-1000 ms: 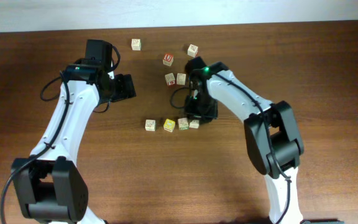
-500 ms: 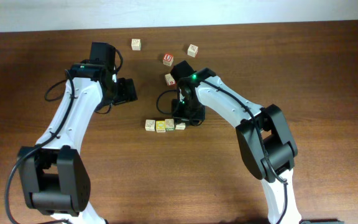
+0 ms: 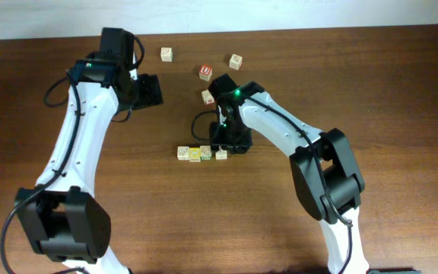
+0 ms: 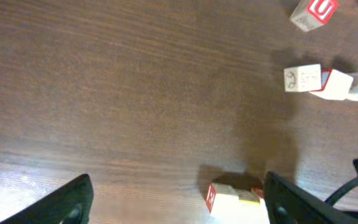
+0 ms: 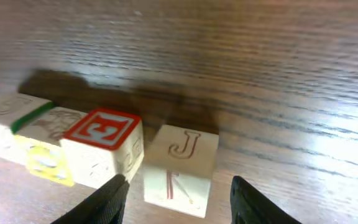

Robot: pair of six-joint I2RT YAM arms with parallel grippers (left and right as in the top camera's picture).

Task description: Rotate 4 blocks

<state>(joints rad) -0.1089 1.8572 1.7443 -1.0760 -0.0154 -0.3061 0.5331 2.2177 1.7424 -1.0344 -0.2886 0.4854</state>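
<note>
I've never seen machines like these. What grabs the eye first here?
Two white robot arms bend over a dark wooden table. At its middle lies a short row of alphabet blocks, and the right gripper hangs over the row's right end, open fingers either side of the J block. The left gripper, open and empty, sits far left, with a few loose blocks scattered beyond the row.

place: a robot lab or test bench | proof: a white left arm (image 3: 76,144) and a white right arm (image 3: 280,123) are standing at one dark wooden table (image 3: 401,91) | a green light (image 3: 236,94) is glowing on the right arm | small letter blocks (image 3: 196,154) are lying on the wood | a plain pale wall (image 3: 280,15) is running behind
</note>
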